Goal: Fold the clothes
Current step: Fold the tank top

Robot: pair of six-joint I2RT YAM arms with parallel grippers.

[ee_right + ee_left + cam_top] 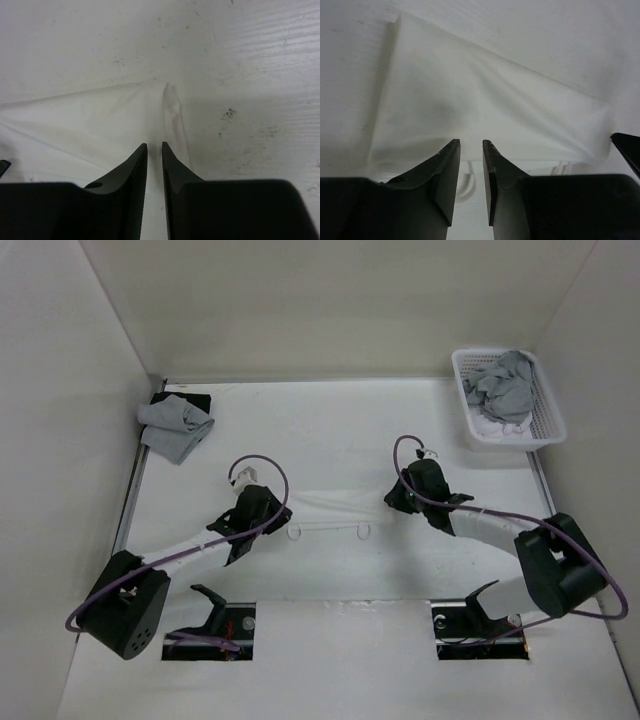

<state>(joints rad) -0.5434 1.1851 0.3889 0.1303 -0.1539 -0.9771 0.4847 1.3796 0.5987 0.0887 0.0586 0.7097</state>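
The clothes [335, 512] are one thin white garment lying flat on the white table between the two arms, hard to tell from the tabletop. Thin cord loops [295, 532] trail from its near edge. My left gripper [278, 512] is at the garment's left end. In the left wrist view the garment [490, 110] spreads ahead as a smooth folded panel, and the left gripper [471, 143] is open, with a cord loop [468, 182] showing through the gap. My right gripper [393, 498] is at the right end. The right gripper [154, 145] hangs over creased fabric [90, 125], jaws narrowly apart and holding nothing.
A white lattice basket [548, 415] with grey cloths [503, 388] stands at the back right. A folded grey cloth [175, 428] lies at the back left. Two rectangular cutouts [215, 630] [478, 628] are at the near edge. White walls close in the table on three sides.
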